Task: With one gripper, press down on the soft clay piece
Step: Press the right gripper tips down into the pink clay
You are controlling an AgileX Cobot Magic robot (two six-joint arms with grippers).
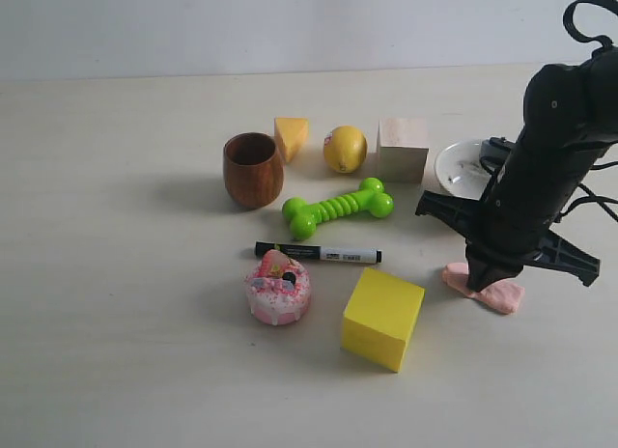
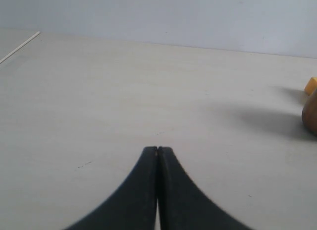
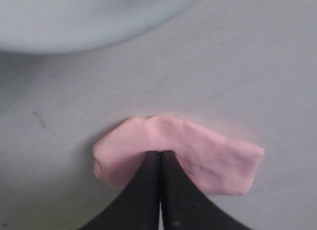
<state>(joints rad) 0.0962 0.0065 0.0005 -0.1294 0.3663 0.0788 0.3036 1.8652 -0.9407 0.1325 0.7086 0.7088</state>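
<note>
First, the exterior view: the right hand [image 1: 480, 282] points down, its tip on the soft clay piece [image 1: 504, 295], which lies on the tabletop [image 1: 116, 274] right of a yellow block [image 1: 383, 318]. Left wrist view: the left hand [image 2: 157, 149] has its fingers pressed together above the tabletop. Right wrist view: the right hand's fingers, also pressed together, meet the pink clay.

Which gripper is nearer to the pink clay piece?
Right. The right gripper rests its shut jaws on the clay piece; the left gripper, jaws also shut, is over the table elsewhere, with no clay in its wrist view.
</note>
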